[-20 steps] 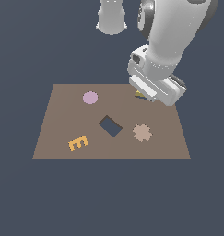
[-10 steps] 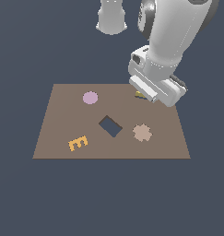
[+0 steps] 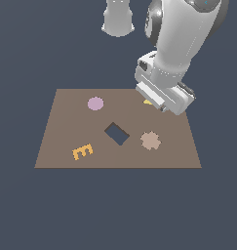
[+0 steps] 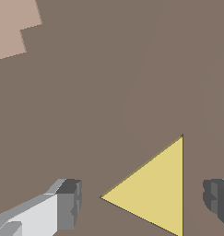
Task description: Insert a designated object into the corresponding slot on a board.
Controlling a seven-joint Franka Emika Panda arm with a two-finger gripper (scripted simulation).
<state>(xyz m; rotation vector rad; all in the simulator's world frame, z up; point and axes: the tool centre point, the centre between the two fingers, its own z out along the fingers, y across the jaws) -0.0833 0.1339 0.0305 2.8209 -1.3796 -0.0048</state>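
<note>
The yellow triangle block point(image 4: 155, 193) lies flat on the brown board point(image 4: 109, 69), with a thin dark line along its edges. My gripper point(image 4: 142, 200) is open, with one fingertip point(image 4: 67, 203) on each side of the triangle and neither touching it. In the exterior view only a sliver of the triangle point(image 3: 148, 102) shows at the board's point(image 3: 56, 146) far right, under my hand point(image 3: 164, 95). No separate empty triangular slot shows in either view.
On the board are a pink disc point(image 3: 95, 103), an orange letter E point(image 3: 82, 152), a dark rectangular hole point(image 3: 116, 134) and a tan cog-shaped piece point(image 3: 150, 140), whose corner also shows in the wrist view point(image 4: 12, 27).
</note>
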